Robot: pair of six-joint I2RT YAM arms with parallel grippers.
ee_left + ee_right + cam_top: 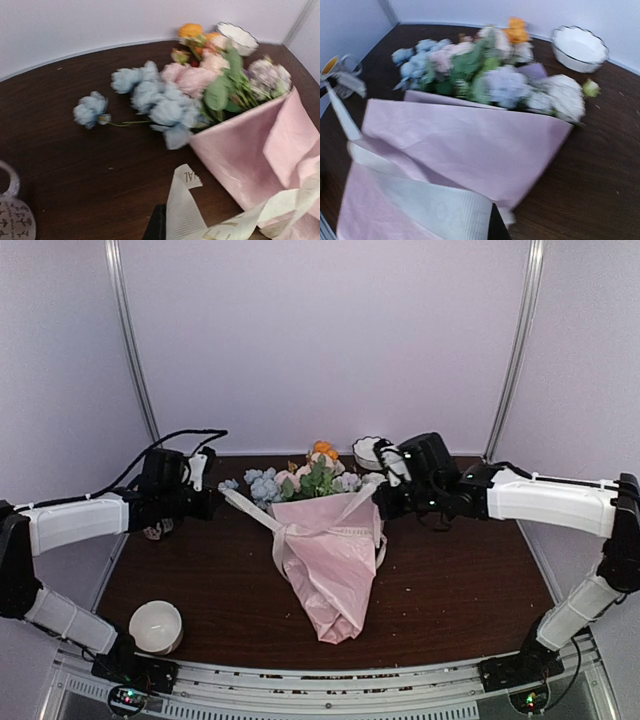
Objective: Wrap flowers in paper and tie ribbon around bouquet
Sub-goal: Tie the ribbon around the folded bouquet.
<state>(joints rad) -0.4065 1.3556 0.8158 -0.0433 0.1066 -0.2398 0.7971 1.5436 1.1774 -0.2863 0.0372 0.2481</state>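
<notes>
On the dark brown wooden table (460,590) the wrapping looks done. The large, thin, crinkly pink-lilac paper (335,575) forms a cone at the centre, tip toward 6 o'clock. The artificial flowers (310,480), soft white, pale blue, pink and orange blooms with green leaves, fan out toward 12. The narrow, floppy cream-white satin ribbon (330,532) girdles the cone and crosses on its 9 o'clock side. The left gripper (208,498) at 9 o'clock and the right gripper (385,495) at 3 each pinch one ribbon end, jaws closed on it. Still to do, I judge: tightening and finishing the knot.
</notes>
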